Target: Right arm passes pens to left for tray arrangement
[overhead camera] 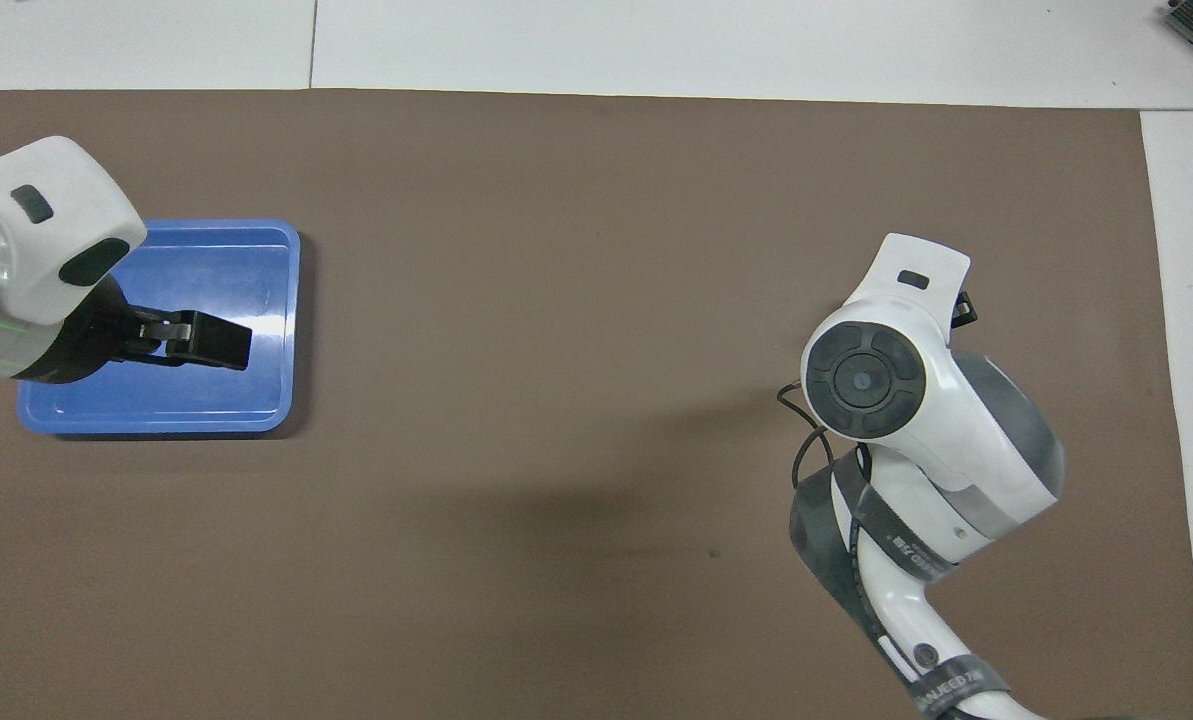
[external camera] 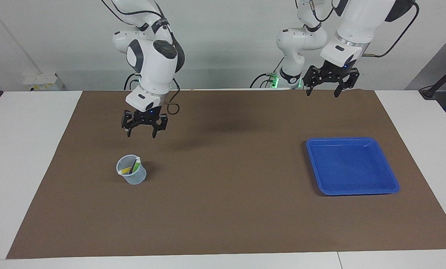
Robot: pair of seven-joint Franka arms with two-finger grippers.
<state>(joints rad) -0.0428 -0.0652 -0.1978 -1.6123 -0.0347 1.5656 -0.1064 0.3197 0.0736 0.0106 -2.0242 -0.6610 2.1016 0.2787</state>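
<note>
A small translucent cup (external camera: 132,170) stands on the brown mat toward the right arm's end. It holds the pens: a yellow pen (external camera: 126,171) and a green pen (external camera: 136,164) lean inside it, and I cannot make out a purple one. My right gripper (external camera: 142,134) hangs open above the cup, well clear of it, with nothing between its fingers. In the overhead view the right arm's wrist (overhead camera: 881,370) hides the cup. The blue tray (external camera: 351,166) (overhead camera: 206,270) lies empty toward the left arm's end. My left gripper (external camera: 322,93) (overhead camera: 196,340) waits open, raised by the tray.
The brown mat (external camera: 223,209) covers most of the white table (external camera: 21,149). A cable loops down beside the right arm's wrist (external camera: 174,106). A white box (external camera: 43,82) sits at the table's edge by the wall.
</note>
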